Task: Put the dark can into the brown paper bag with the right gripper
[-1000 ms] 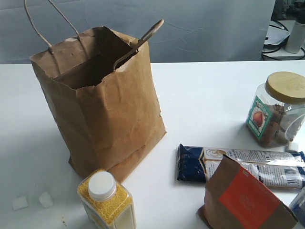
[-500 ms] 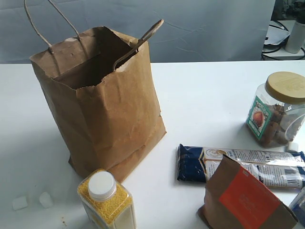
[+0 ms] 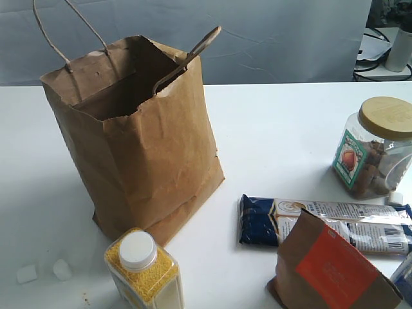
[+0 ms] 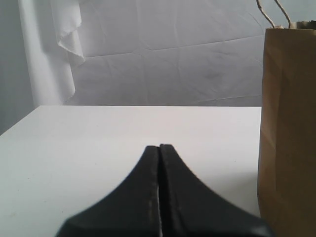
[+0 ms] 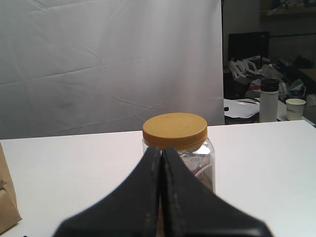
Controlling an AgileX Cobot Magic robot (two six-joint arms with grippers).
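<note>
The brown paper bag (image 3: pixel 145 145) stands open on the left half of the white table, its cord handles up; it also shows in the left wrist view (image 4: pixel 289 133), and a corner of it in the right wrist view (image 5: pixel 7 197). The dark can is not visible in any view. My right gripper (image 5: pixel 161 148) is shut with nothing between its fingers, well above the table in front of the tan-lidded jar (image 5: pixel 178 148). My left gripper (image 4: pixel 159 146) is shut and empty beside the bag. Neither gripper shows in the exterior view.
A clear jar with a tan lid (image 3: pixel 376 147) stands at the right. A blue biscuit pack (image 3: pixel 325 224) and a brown pouch with an orange-red label (image 3: pixel 331 267) lie at the front right. A bottle of yellow grains (image 3: pixel 143 269) stands before the bag.
</note>
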